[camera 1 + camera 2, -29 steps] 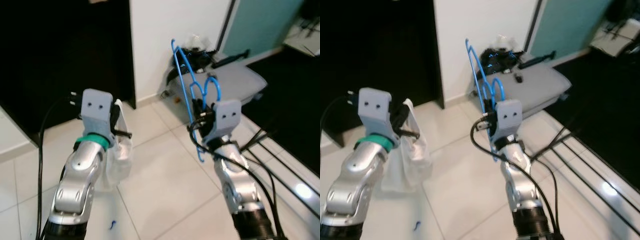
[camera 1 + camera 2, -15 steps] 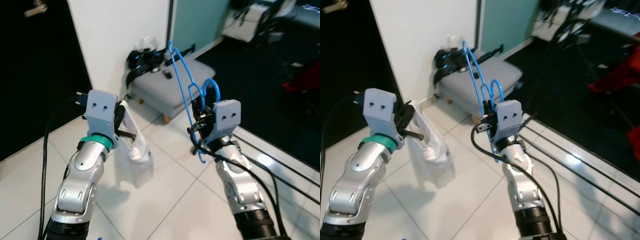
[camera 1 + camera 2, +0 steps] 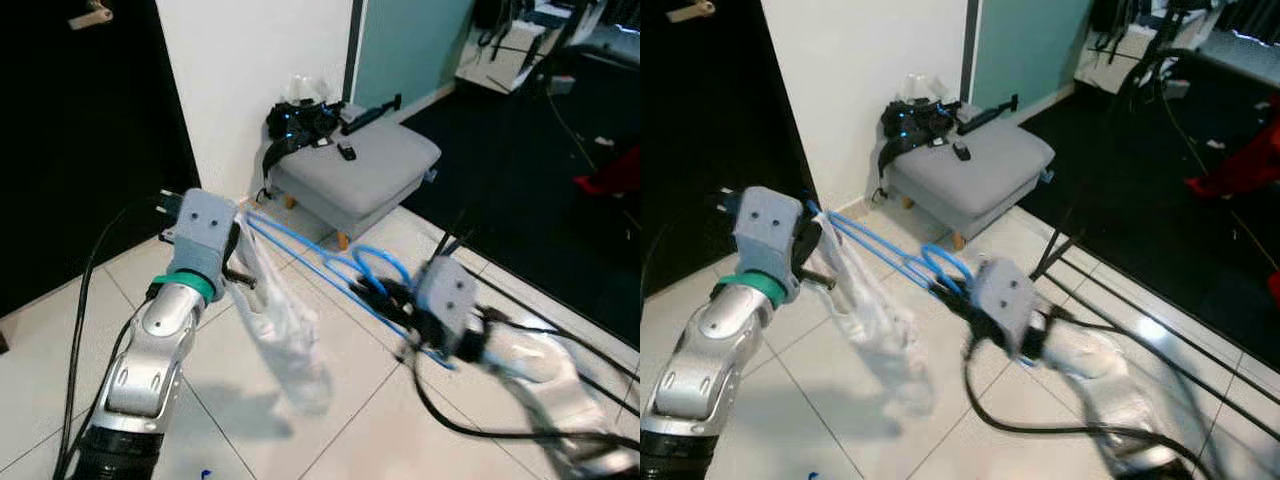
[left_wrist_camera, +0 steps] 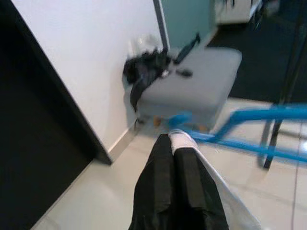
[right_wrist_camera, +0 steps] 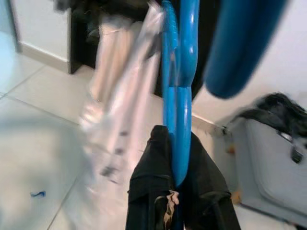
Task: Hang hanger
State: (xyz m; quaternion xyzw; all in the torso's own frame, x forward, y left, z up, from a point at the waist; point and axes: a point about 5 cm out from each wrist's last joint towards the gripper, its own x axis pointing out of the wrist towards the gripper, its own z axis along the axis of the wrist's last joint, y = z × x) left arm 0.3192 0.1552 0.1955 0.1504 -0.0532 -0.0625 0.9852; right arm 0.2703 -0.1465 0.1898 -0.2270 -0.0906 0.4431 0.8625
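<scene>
The right gripper point(image 5: 177, 143) is clamped on a blue plastic hanger point(image 3: 320, 268), its two black fingers point(image 5: 148, 167) pressed against either side of the blue bar. The hanger lies nearly level in the air, low over the white tiled floor point(image 3: 60, 330), its hook point(image 3: 378, 262) curling up just beside the gripper and its long arms reaching across toward the left arm. The right arm is blurred in the head views.

The left gripper point(image 4: 173, 143) is raised at the robot's left, fingers pressed together on the top edge of a white translucent garment point(image 3: 285, 330) that hangs limp below it, touching nothing underneath. The far end of the hanger meets the cloth right at the left gripper; whether it has slipped inside the fabric cannot be told.

Beyond them a grey upholstered footstool point(image 3: 385, 170) stands against the white wall point(image 3: 260, 60) on short wooden legs. On its top lie a black bundle of straps or a bag point(image 3: 300, 122), a long dark object point(image 3: 372, 110) and a small dark item point(image 3: 345, 151). The thin black rails of a drying rack point(image 3: 1160, 310) stretch over the floor to the robot's right
</scene>
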